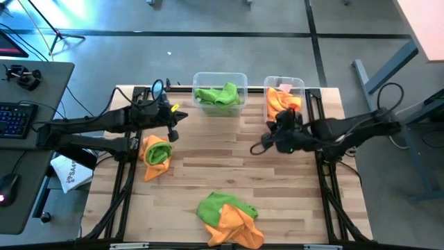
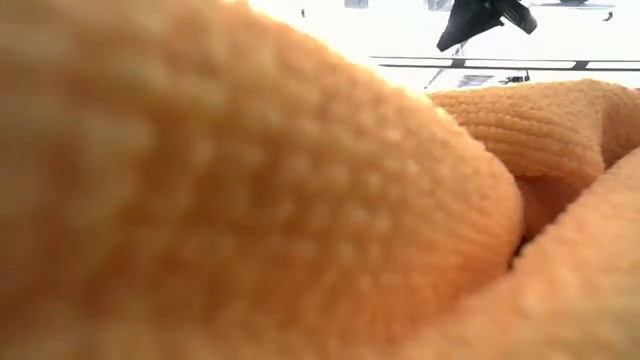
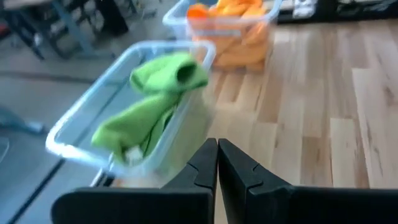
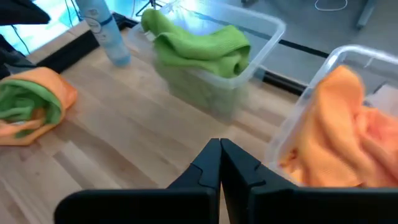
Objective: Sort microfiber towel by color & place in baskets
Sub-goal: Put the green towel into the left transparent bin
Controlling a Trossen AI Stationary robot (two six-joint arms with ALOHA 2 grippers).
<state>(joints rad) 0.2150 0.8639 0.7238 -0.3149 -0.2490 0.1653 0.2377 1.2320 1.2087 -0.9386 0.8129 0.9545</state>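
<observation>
While only the right basket sits long axis away, left claw (image 3: 217,163) and right claw (image 4: 220,163) pinched together

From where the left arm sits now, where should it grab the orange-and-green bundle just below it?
Grip the raised green fold at the middle of the bundle, coming straight down. The orange towel wraps it loosely, so a top pinch may separate the colours. The left gripper has its fingers shut and must open first.
</observation>
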